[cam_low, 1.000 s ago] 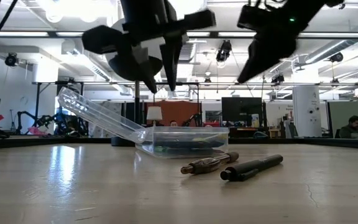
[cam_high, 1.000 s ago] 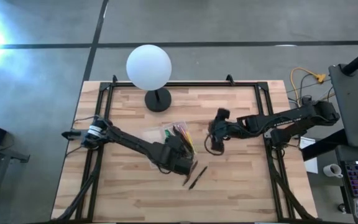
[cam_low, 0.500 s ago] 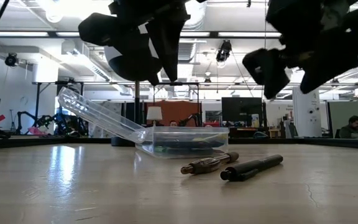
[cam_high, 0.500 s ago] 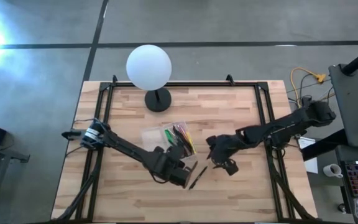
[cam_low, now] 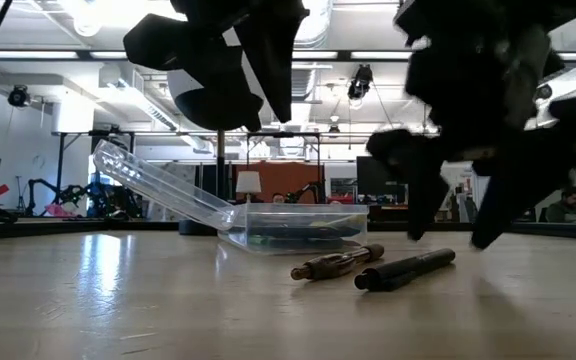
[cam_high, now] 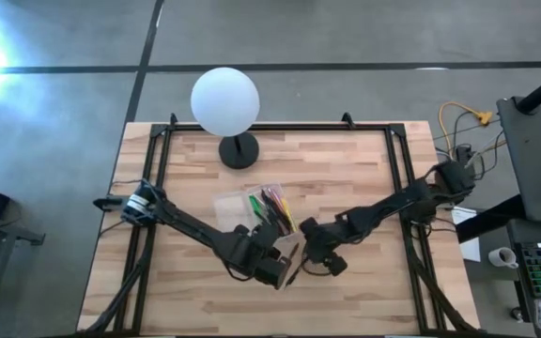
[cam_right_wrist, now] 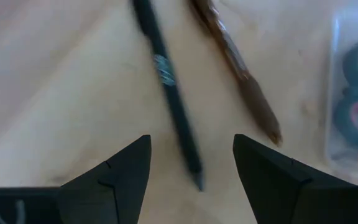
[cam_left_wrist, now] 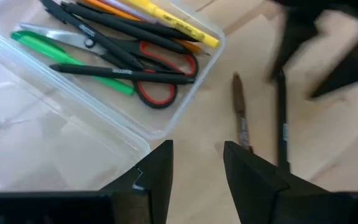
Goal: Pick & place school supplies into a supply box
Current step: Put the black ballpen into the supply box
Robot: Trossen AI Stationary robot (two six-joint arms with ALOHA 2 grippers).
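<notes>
The clear supply box [cam_high: 252, 208] lies open at mid-table, its lid [cam_low: 158, 185] leaning up and back. Inside it lie red-handled scissors [cam_left_wrist: 166, 81], a green marker [cam_left_wrist: 61, 53], yellow and orange pencils [cam_left_wrist: 173, 25] and dark pens. A brown pen [cam_left_wrist: 240, 112] and a black pen [cam_left_wrist: 282, 124] lie flat on the table near the box. My right gripper [cam_right_wrist: 191, 143] hangs open just above the black pen [cam_right_wrist: 166, 81], one finger to each side. My left gripper [cam_left_wrist: 197, 149] hovers open beside the box's near corner.
A white globe lamp [cam_high: 224, 101] on a black base [cam_high: 239, 150] stands at the far edge. The two grippers are close together over the pens [cam_low: 368, 265]. Bare wood lies to the left, the right and the near side. Black frame rails run along the table's sides.
My right gripper has swung from the table's far-right middle toward the near edge and leftward, dropping low over the two loose pens. My left gripper has shifted a little toward the near edge. The pens and the box have stayed put.
</notes>
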